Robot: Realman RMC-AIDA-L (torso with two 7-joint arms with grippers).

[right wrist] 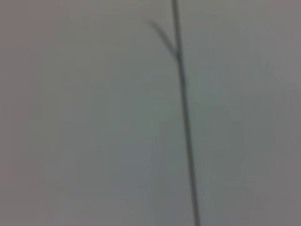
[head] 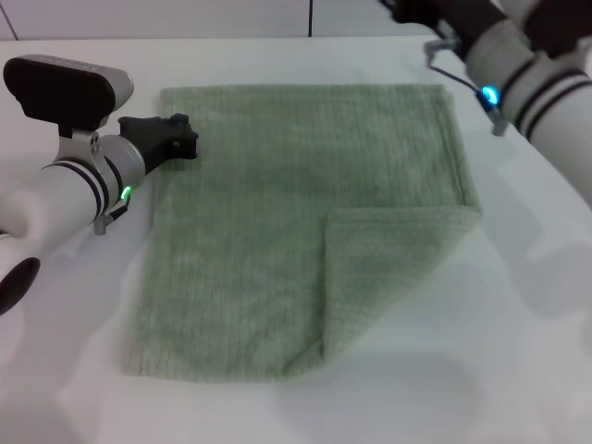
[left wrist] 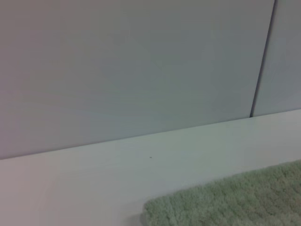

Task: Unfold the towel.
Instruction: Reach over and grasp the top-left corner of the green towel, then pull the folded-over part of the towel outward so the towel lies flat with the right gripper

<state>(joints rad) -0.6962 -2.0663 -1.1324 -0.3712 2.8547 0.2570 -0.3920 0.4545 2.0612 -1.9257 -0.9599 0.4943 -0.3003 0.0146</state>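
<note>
Though the towel lies flat on the desk, one near corner stays folded; left tool beside its edge, right tool raised at the top right, the left grip is closed, but I cannot tell the right.

**Camera setup**

Head view: high, angled forward and down over the table. Left wrist view: low, close to the tabletop, facing the wall; shares the towel edge with head. Right wrist view: only wall with a dark seam.
</note>
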